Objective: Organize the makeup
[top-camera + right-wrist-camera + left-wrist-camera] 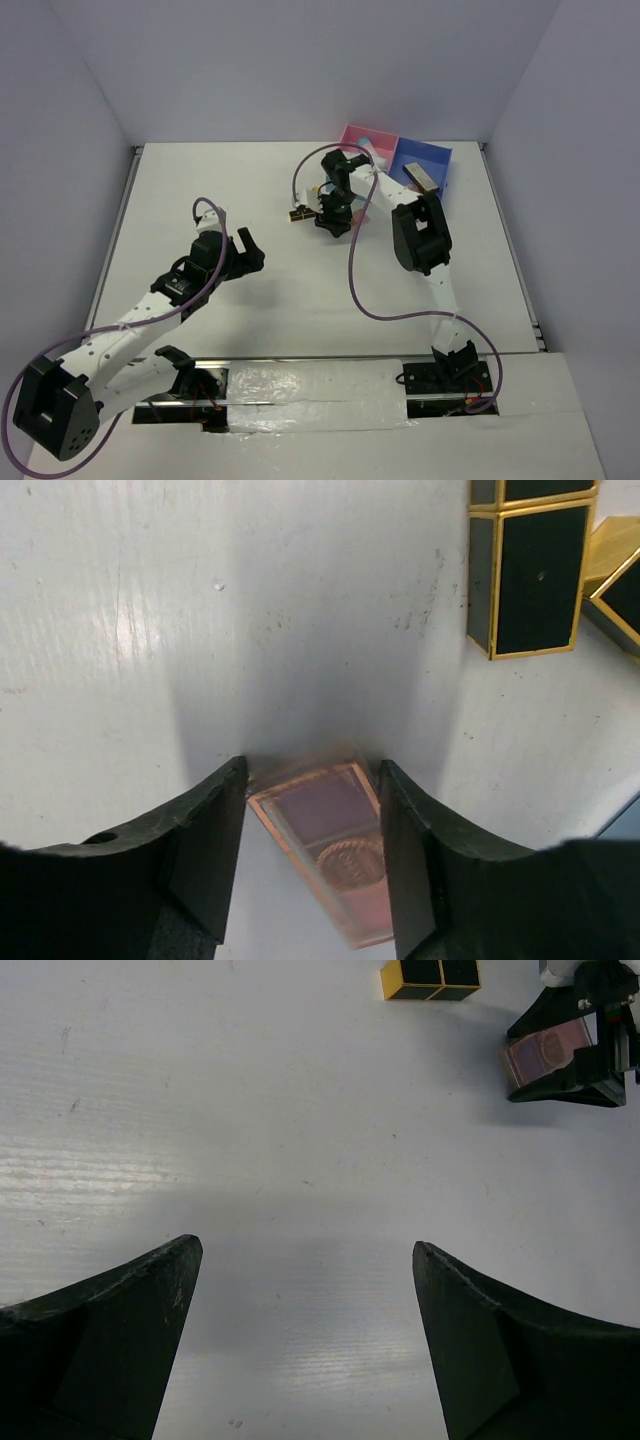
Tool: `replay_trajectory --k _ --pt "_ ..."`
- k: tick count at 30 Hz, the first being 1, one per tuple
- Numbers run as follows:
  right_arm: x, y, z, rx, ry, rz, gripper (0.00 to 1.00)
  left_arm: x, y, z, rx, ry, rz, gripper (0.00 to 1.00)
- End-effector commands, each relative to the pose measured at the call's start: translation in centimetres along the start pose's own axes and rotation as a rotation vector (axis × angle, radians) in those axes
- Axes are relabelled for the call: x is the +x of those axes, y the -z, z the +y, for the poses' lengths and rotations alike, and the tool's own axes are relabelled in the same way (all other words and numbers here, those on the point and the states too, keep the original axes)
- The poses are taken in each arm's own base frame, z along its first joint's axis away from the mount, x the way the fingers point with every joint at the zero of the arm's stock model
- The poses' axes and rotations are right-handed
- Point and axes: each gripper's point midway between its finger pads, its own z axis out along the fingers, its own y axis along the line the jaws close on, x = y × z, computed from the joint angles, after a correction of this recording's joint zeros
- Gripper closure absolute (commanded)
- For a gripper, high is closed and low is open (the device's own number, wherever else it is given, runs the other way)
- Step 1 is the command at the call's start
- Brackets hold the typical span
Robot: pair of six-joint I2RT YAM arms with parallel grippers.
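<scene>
Overhead camera looks down on the black-and-gold lipstick (299,214) from afar; right wrist sees it close, left wrist farther.

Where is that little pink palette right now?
In the right wrist view the pink palette sits between the fingers of the right gripper, with the black-and-gold lipsticks lying on the white table just beyond it, toward the upper right.
</scene>
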Motion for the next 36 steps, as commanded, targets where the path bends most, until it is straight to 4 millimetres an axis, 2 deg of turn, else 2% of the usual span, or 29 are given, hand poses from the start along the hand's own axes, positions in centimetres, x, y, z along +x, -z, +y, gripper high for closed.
replay_trajectory --k 1,3,9,13,15,17,20,25,29,33,36 --pt "1.4 -0.9 0.3 -0.034 0.005 0.079 0.5 -1.6 0.3 -1.2 0.036 0.032 -0.038 0.01" --pt "1.3 -1.1 0.4 -0.041 -0.015 0.072 0.53 -1.5 0.3 -1.2 0.039 0.038 -0.042 0.01" --pt "-0.5 -0.9 0.6 -0.025 -0.113 0.005 0.49 -1.4 0.3 -1.2 0.044 0.04 -0.041 0.01" --pt "-1.1 -0.6 0.3 -0.021 -0.151 -0.017 0.34 -1.3 0.0 -1.3 0.045 0.034 -0.033 0.01" --pt "-1.0 -0.2 0.2 -0.006 -0.114 -0.007 0.23 -1.4 0.0 -1.4 0.047 0.031 -0.033 0.01" --pt "-0.7 0.6 -0.2 0.021 -0.066 0.013 0.15 -1.4 0.0 -1.4 0.047 0.029 -0.031 0.01" --pt "0.3 0.9 -0.2 0.023 0.027 0.044 0.11 -1.2 0.0 -1.4 0.049 0.032 -0.03 0.01" --pt "2.6 1.0 -0.3 -0.001 0.148 0.118 0.11 -1.1 0.0 -1.3 0.048 0.037 -0.031 0.01" --pt "4.1 0.8 -0.8 -0.019 0.164 0.156 0.12 -1.1 0.1 -1.0 0.038 0.033 -0.033 0.01" --pt "4.9 1.1 -1.4 -0.042 0.158 0.165 0.15 -1.0 0.2 -0.9 0.038 0.04 -0.036 0.01" --pt "5.2 1.0 -0.6 -0.088 0.155 0.15 0.18 -0.9 0.2 -0.9 0.039 0.039 -0.034 0.01"
